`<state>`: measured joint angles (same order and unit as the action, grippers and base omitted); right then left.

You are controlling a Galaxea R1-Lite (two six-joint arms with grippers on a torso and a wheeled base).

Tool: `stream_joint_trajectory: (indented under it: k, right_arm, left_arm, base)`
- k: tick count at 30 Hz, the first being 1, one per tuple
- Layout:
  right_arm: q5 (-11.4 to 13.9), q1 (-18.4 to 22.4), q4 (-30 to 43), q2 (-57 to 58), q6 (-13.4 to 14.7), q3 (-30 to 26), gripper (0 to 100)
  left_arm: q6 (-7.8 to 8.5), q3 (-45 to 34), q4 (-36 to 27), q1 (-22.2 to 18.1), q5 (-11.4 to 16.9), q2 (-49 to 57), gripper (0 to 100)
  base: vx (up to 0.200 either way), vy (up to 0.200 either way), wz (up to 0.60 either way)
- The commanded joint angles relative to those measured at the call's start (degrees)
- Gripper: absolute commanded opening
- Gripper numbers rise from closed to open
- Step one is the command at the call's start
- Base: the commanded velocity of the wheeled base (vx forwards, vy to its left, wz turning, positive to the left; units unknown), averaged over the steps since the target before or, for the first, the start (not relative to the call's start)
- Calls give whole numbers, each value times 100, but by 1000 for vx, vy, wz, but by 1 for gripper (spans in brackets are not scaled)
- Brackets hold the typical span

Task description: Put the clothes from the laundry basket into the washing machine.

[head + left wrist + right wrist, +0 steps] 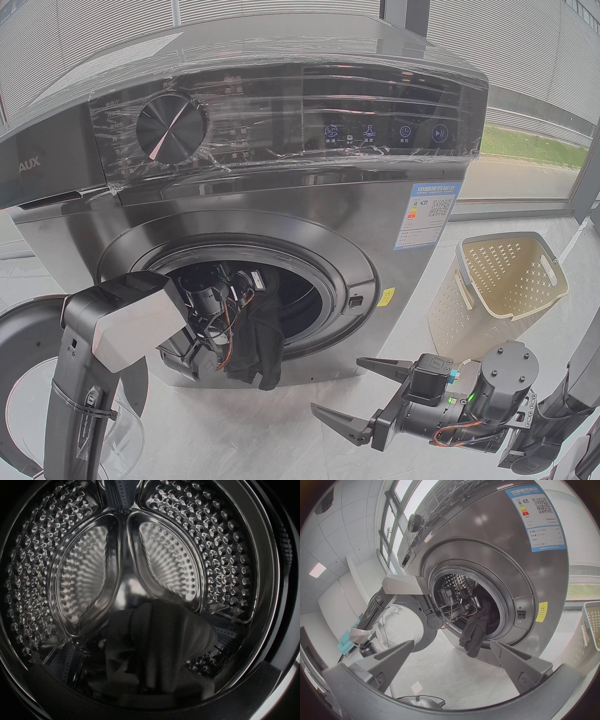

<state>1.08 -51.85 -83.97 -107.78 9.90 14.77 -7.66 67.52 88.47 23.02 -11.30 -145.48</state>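
A black garment (259,337) hangs over the lower rim of the washing machine (350,212) door opening, part inside the drum and part down the front. My left arm's wrist (209,294) sits in that opening with its gripper end buried in the cloth. In the left wrist view the dark garment (162,642) bunches in front of the steel drum (193,527). My right gripper (337,384) hovers open and empty above the floor in front of the machine, level with the hanging garment (475,630). The cream laundry basket (550,262) stands right of the machine, with no clothes showing inside.
The round machine door (25,375) is swung open to the left, beside my left arm. Pale floor (262,431) lies in front of the machine. A glass wall (531,125) runs behind the basket.
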Motion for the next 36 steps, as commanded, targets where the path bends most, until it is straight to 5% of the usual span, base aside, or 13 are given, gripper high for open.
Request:
stream_joint_trajectory:
  k: [1, 5, 7, 12, 31, 32, 36]
  right_arm:
    - [6, -1, -14, -15, -6, -36, 100]
    - [6, -1, -5, -15, -6, -1, 100]
    - [23, 17, -14, -6, -6, -1, 100]
    - [23, -10, -23, 2, -6, -27, 100]
    - [41, -36, -23, -15, -6, -1, 100]
    - [41, -36, -23, -15, -6, 8, 100]
    - [41, -71, -32, 2, -6, 34, 100]
  left_arm:
    - [-17, -73, -22, 19, -21, -59, 100]
    - [-8, -1180, -436, 115, 146, 723, 100]
    - [-25, -1760, -989, 230, 541, 1189, 100]
    - [27, -2208, -1824, 265, 849, 1883, 100]
    - [177, -2033, -1754, 230, 1042, 635, 100]
    - [185, -2033, -1736, 230, 1051, 609, 0]
    - [194, -1954, -1675, 212, 1060, 547, 0]
  base:
    - [0, 0, 0]
    - [0, 0, 0]
    - [0, 0, 0]
    - [0, 0, 0]
    - [0, 0, 0]
    - [0, 0, 0]
    - [0, 0, 0]
